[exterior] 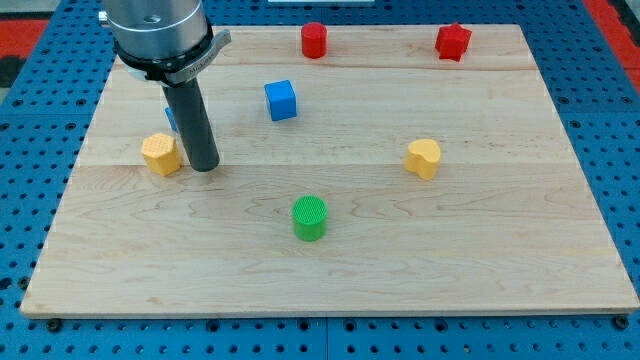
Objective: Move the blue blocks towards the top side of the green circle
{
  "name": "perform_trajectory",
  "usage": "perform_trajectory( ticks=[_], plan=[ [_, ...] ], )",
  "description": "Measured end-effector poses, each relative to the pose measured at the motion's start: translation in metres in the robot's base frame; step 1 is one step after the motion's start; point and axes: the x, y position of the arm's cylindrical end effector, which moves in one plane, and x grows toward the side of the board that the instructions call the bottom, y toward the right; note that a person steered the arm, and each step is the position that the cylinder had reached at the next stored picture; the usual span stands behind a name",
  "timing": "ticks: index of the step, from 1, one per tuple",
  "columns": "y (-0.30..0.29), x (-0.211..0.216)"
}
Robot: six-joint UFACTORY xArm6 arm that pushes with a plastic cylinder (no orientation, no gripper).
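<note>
A blue cube (281, 100) sits in the upper middle of the wooden board (330, 270). A second blue block (171, 119) shows only as a sliver behind my rod at the view's left. The green circle (309, 218) stands lower, near the board's centre. My tip (203, 166) rests on the board just right of a yellow hexagonal block (160, 154), below the hidden blue block, and well left of and above the green circle.
A red cylinder (314, 40) and a red star-like block (452, 41) stand along the board's top edge. A yellow heart-like block (423, 158) lies at the right of centre. Blue perforated table surrounds the board.
</note>
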Motion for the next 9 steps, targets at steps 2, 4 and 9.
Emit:
perform_trajectory(
  ticks=[2, 4, 9],
  plan=[
    [-0.009, -0.01],
    [-0.042, -0.032],
    [-0.046, -0.091]
  ],
)
